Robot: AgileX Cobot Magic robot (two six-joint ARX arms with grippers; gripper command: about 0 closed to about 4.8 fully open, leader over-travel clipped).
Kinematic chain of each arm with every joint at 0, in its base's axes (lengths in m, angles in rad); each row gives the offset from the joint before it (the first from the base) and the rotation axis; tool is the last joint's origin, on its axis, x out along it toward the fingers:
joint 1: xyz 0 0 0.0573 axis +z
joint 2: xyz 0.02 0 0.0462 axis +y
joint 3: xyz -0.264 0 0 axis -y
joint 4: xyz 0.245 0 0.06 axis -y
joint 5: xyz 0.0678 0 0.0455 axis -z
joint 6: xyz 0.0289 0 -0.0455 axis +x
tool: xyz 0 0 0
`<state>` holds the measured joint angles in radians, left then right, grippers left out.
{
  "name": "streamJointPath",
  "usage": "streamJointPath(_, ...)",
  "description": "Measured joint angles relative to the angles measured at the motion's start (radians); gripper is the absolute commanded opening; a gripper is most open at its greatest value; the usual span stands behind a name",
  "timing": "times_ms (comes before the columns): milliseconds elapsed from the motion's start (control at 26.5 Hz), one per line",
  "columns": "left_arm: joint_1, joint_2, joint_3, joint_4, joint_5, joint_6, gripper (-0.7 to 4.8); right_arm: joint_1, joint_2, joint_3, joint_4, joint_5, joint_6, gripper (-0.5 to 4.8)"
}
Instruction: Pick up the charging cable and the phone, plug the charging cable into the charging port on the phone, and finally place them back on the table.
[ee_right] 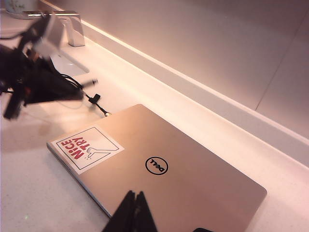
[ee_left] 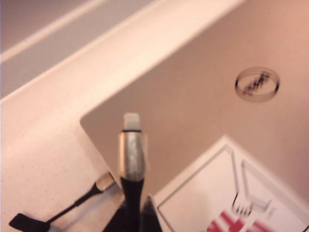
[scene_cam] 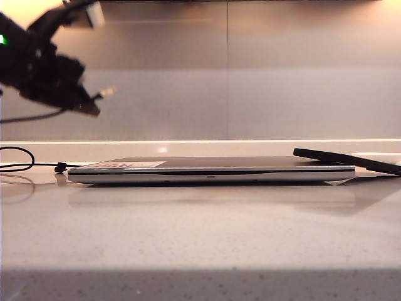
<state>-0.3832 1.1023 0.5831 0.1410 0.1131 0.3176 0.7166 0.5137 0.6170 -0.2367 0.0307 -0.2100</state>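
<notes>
My left gripper (scene_cam: 93, 104) hangs in the air at the upper left, above the table (scene_cam: 200, 238), shut on the charging cable just behind its plug. The pale silvery plug tip (ee_left: 131, 121) sticks out past the fingers and points right and slightly up. The cable's slack (scene_cam: 19, 164) lies on the table at the left, with a small black band (scene_cam: 61, 167) on it. The phone (scene_cam: 351, 160), a thin black slab, lies tilted at the right with one end on the laptop's edge. My right gripper (ee_right: 135, 194) is shut on nothing above the laptop lid; the exterior view does not show it.
A closed silver laptop (scene_cam: 213, 169) lies flat across the middle, with a red-and-white sticker (ee_right: 87, 147) near one corner. A raised ledge (scene_cam: 250, 147) and wall run behind it. A silver bracket-like fixture (ee_right: 70, 26) stands at the back beyond the left arm.
</notes>
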Motion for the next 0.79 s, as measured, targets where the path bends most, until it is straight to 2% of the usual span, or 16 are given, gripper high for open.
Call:
streamJointPath(76,0.0,-0.055,0.015,-0.016,0.0,-0.1,-0.06,0.0,0.0,0.0,0.006,0.003,0.016,-0.02)
streamJointPath(113,0.0,-0.104,0.016,-0.028,0.0,-0.183,-0.06,0.0,0.0,0.0,0.01,0.02,0.056,-0.01)
streamJointPath(264,0.0,-0.18,0.016,-0.053,0.0,-0.291,-0.06,-0.002,0.0,0.0,0.012,0.088,0.121,-0.01)
streamJointPath(378,-0.009,-0.219,0.016,-0.056,-0.001,-0.339,-0.06,-0.013,0.002,0.0,0.013,0.102,0.135,-0.01)
streamJointPath(453,-0.074,-0.235,0.016,-0.055,0.0,-0.357,-0.06,-0.06,0.016,0.0,0.014,0.101,0.232,-0.02)
streamJointPath(567,-0.128,-0.233,0.016,-0.057,0.0,-0.36,-0.06,-0.109,0.016,0.0,0.013,0.098,0.306,-0.02)
streamJointPath(793,-0.195,-0.233,0.016,-0.056,0.0,-0.402,-0.06,-0.236,0.016,0.0,-0.001,0.022,0.41,-0.01)
